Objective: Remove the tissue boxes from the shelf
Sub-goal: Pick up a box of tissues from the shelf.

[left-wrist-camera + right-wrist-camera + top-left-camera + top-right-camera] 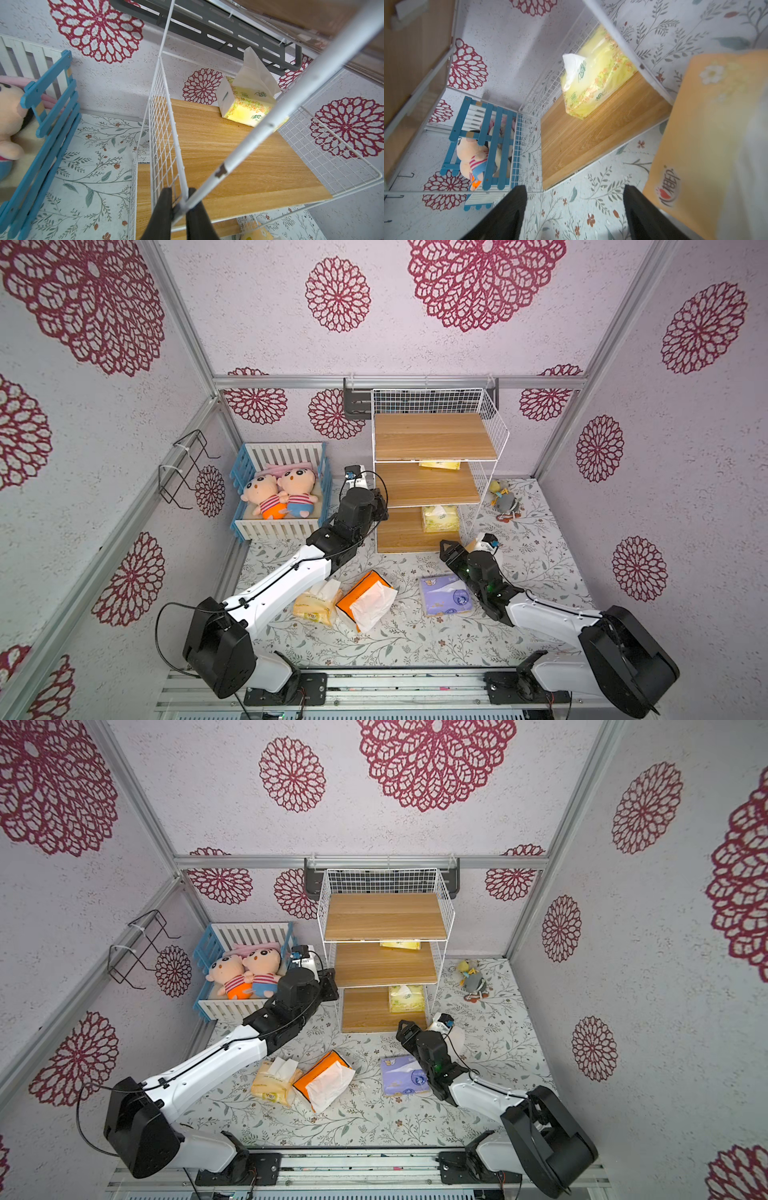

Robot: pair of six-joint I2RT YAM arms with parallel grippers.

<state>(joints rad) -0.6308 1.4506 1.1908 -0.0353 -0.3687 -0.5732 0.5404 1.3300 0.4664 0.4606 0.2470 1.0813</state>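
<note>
The shelf (436,435) opens toward its near side; white wire grid (496,423) closes its left and right sides. Both lower boards (415,487) lie bare at the left, the middle-tier pack (439,465) and bottom-tier pack (440,518) at far right. The left gripper (180,192), clamped on the near-left post (249,143), blocks that corner, beside the crib (274,529).

Pale orange tissue pack (706,135) reads "相印" — other print illegible.

Mock nursery cell, aluminium framing (399,382), toy crib (274,529), plush dolls (279,494)
</note>
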